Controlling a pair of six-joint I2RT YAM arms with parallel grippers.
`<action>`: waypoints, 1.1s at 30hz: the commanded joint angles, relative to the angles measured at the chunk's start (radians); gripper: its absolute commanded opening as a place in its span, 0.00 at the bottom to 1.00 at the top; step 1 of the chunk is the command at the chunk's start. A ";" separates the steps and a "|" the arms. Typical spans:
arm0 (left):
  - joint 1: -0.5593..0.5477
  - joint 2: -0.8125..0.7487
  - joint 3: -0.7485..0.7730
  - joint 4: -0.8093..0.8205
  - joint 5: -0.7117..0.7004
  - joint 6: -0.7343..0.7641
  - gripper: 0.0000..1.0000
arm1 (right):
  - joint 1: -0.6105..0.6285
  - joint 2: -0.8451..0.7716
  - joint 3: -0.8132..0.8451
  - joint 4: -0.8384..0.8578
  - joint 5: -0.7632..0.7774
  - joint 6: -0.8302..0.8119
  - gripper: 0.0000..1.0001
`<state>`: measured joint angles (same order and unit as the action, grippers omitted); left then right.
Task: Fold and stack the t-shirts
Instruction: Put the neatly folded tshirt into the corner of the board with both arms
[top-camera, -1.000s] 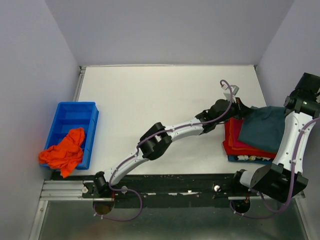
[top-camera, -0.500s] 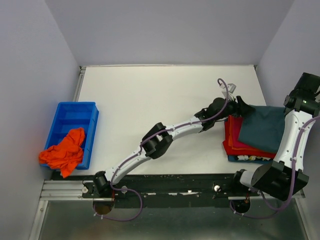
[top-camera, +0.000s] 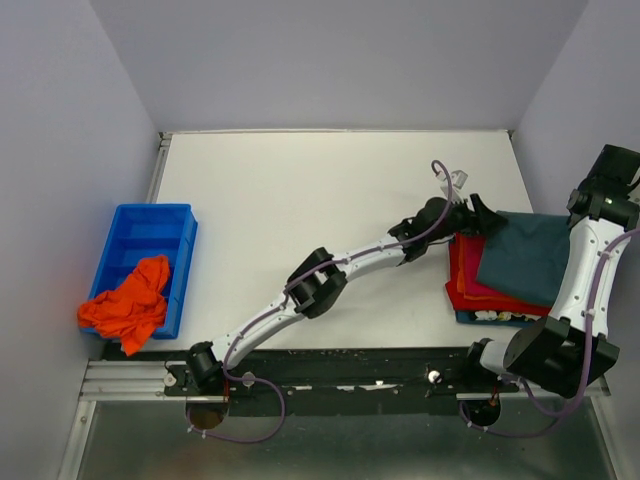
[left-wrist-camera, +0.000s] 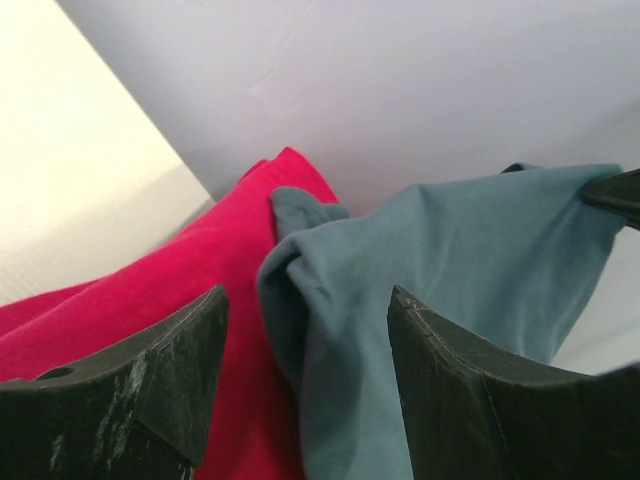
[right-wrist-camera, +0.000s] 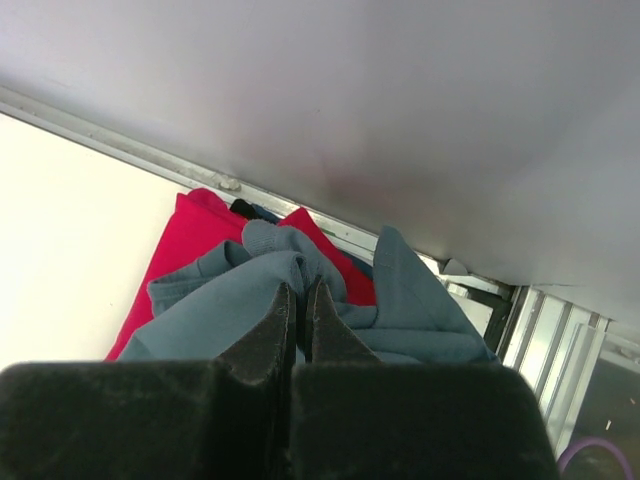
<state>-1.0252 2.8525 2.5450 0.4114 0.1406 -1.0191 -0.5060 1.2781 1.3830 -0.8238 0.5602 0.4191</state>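
Left pincer (left-wrist-camera: 307, 296): clamped a second ago at the far-left corner of the stack (top-camera: 468, 282). Now the jaws stand wide with nothing between the pads. It has let go of the grey shirt (top-camera: 525, 258). The shirt's bunched left edge lies just ahead of the open fingers, on the stack's red top layer. The arm has hardly moved off.

Right pincer (right-wrist-camera: 298, 292): unchanged, closed tight on a fold of the grey shirt at the stack's far-right side.

Grey shirt: draped over the right part of the stack, skewed to it. Red cloth is bare along the stack's left and near edges.

Reading: the grey shirt is half released onto the stack. It looks lumpy rather than flat, so it probably wants smoothing once the right pincer lets go too. The orange shirt (top-camera: 128, 305) is crumpled over the near rim of the bin (top-camera: 150, 225), well left of the stack across the table (top-camera: 300, 190). It is unfolded, so the task is not finished.

Views:
- Overhead gives the layout, the skew and the orange shirt, but hides both jaw gaps.
- Left wrist shows the open gap, the rolled grey edge on red, and a dark tip at the shirt's far corner, likely the other pincer.
- Right wrist shows the pinch itself, with grey flaps bunched around the closed fingertips.
- Neither wrist view reaches the bin.
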 joint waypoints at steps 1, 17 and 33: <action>-0.015 0.042 0.026 -0.033 -0.021 -0.029 0.73 | -0.008 0.006 0.002 0.017 0.004 0.021 0.01; -0.041 0.048 0.014 0.159 0.092 -0.058 0.17 | -0.009 -0.006 -0.001 0.023 -0.031 0.015 0.01; -0.001 -0.085 -0.134 0.345 0.157 -0.010 0.00 | -0.008 -0.095 0.030 0.038 -0.166 -0.003 0.01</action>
<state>-1.0367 2.8506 2.4161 0.6868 0.2562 -1.0412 -0.5060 1.2453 1.3830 -0.8238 0.4786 0.4210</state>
